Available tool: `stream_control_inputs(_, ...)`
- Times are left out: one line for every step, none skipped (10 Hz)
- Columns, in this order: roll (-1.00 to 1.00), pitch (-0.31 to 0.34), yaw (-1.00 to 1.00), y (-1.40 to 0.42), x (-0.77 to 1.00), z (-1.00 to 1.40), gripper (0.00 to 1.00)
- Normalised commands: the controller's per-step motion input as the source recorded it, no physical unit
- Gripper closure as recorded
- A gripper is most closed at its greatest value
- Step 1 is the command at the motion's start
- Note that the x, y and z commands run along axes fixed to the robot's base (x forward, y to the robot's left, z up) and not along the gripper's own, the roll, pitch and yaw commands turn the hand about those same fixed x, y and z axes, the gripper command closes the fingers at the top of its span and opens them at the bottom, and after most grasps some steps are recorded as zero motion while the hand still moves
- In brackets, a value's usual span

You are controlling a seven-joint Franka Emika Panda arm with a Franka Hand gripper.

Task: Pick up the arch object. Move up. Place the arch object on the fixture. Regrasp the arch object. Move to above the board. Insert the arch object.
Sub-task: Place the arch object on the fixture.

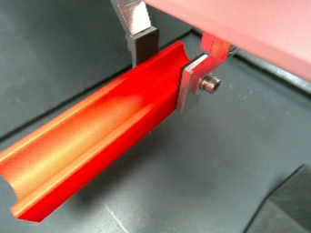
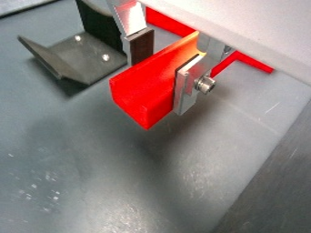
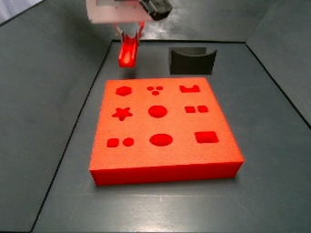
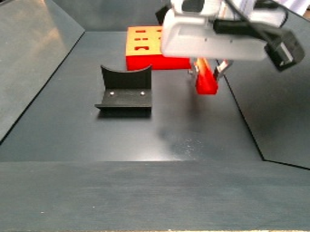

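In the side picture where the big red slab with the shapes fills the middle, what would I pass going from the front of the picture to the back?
The board first, then the dark fixture behind it, and last the gripper, up in the air and shut on the arch object.

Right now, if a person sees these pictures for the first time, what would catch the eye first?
Most striking is the large red board with its shaped cut-outs, lying flat in the middle of the dark floor in a side view. Next comes the slim red arch object, clamped between the fingers of the hand and held in the air. The dark fixture stands apart on the floor, with nothing on it.
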Motion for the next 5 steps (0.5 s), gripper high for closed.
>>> stream_control_inputs(-0.02,0.008,0.01,0.00,-0.01,1.00,1.00)
stream_control_inputs(-0.02,0.010,0.01,-0.01,-0.01,1.00,1.00)
stream_control_inputs(-0.04,0.011,0.01,-0.01,-0.02,1.00,1.00)
stream_control_inputs(-0.04,0.015,0.02,-0.01,-0.02,1.00,1.00)
stream_control_inputs(-0.06,0.015,0.02,-0.02,-0.02,1.00,1.00)
